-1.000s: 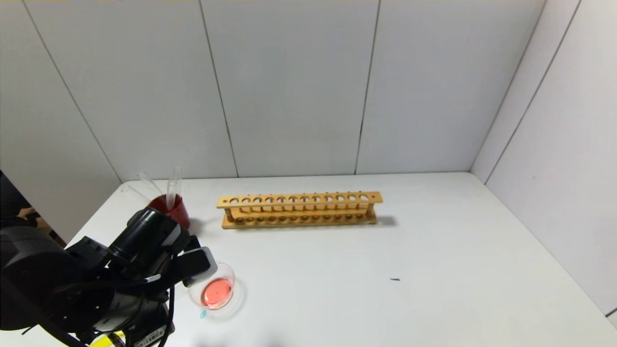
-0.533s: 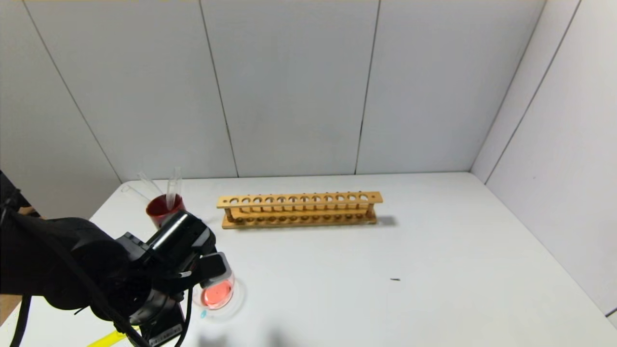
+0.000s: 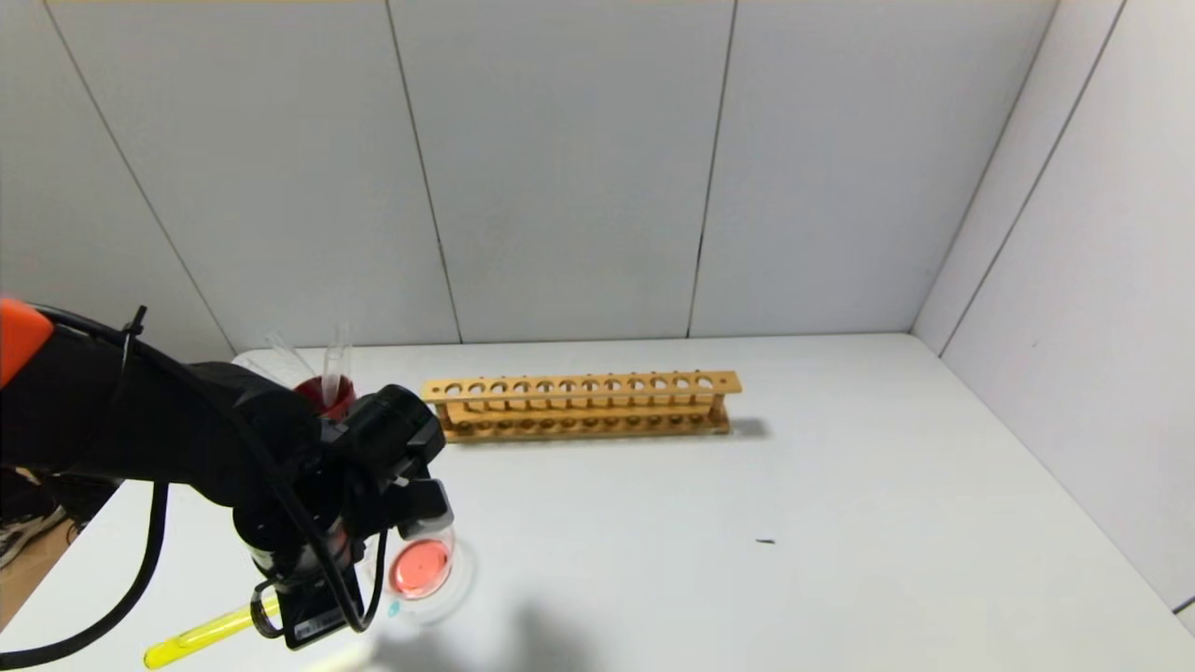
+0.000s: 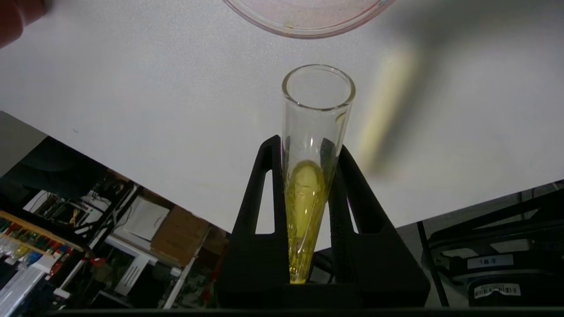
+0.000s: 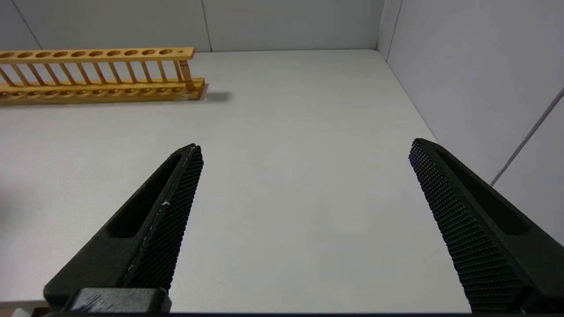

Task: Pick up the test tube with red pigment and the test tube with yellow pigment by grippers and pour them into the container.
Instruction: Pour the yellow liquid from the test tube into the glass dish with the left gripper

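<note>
My left gripper point(image 4: 308, 147) is shut on the test tube with yellow pigment point(image 4: 308, 193). The tube lies tilted, with yellow liquid in its lower part and its open mouth close to the rim of the container point(image 4: 308, 26). In the head view the tube's yellow end point(image 3: 201, 637) sticks out below my left wrist point(image 3: 373, 467), beside the container point(image 3: 420, 563), a clear dish holding pink-red liquid. No tube with red liquid shows. My right gripper point(image 5: 304, 149) is open and empty above bare table; it is out of the head view.
A dark red cup point(image 3: 327, 394) with colourless tubes stands behind my left arm. A long wooden tube rack point(image 3: 581, 406) with no tubes in it stands at the back middle; it also shows in the right wrist view point(image 5: 97, 72). White walls close in the table at the back and right.
My left arm has dipped slightly and turned over the dish. The tube's yellow end has come into view below the wrist at the lower left. The dish has not moved.
</note>
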You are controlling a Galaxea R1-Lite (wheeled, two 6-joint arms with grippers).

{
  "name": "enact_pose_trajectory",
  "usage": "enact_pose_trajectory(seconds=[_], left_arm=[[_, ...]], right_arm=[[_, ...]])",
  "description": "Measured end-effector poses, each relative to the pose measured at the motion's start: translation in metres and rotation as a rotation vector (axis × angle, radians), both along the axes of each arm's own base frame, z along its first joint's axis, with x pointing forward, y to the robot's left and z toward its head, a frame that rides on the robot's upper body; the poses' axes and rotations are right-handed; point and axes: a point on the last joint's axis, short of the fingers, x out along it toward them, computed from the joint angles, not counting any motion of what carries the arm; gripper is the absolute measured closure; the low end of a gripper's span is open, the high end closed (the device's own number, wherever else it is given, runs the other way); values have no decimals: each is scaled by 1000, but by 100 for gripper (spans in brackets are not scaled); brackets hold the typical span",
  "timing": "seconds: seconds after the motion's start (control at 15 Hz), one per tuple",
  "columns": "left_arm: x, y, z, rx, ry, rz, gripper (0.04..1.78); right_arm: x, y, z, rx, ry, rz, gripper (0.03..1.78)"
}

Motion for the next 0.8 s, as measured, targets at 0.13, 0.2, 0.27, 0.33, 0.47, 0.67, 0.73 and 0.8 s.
enact_pose_trajectory(seconds=[0.13, 0.2, 0.27, 0.33, 0.47, 0.67, 0.73, 0.8], left_arm=[[6, -2, 0, 30, 0, 3, 151], [9, -3, -1, 39, 4, 4, 151], [11, -4, -1, 50, 18, 1, 151], [12, -4, -1, 62, 35, 0, 151], [16, -6, -3, 74, 52, 0, 151], [20, -7, -5, 117, 74, -10, 151], [21, -7, -6, 130, 85, -11, 151], [22, -8, -7, 134, 88, -12, 151]], right_arm=[[0, 0, 0, 0, 0, 0, 10], [0, 0, 0, 0, 0, 0, 10], [0, 0, 0, 0, 0, 0, 10], [0, 0, 0, 0, 0, 0, 10], [0, 0, 0, 0, 0, 0, 10], [0, 0, 0, 0, 0, 0, 10], [0, 0, 0, 0, 0, 0, 10], [0, 0, 0, 0, 0, 0, 10]])
